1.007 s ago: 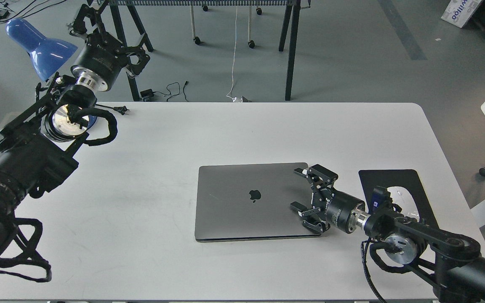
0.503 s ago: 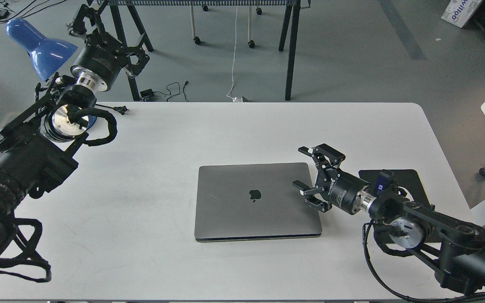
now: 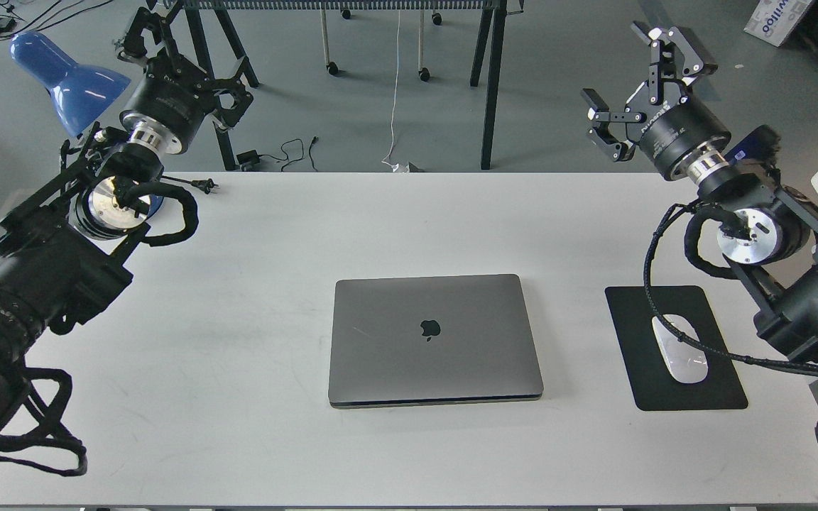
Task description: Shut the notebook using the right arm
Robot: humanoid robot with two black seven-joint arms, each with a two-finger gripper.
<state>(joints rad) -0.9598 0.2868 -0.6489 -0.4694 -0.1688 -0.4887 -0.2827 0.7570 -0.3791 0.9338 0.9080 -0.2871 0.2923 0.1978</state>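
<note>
With the notebook (image 3: 435, 339) lid flat down, closing looked done; right gripper (image 3: 633, 78) hung high, fingers apart, holding nothing. Next: park only.

A dark apple logo (image 3: 429, 329) sits at the centre of the closed lid of the notebook (image 3: 434, 341) on my worktop (image 3: 253, 234). At the top right corner of my head view, a white cardboard box (image 3: 778, 20) on the floor carries blue lettering, seen upside down and cut off by the edge; I cannot read it with confidence. White print runs along the black body behind my right pincer (image 3: 647, 79), too small and tilted for me to make out. I can read nothing else.
</note>
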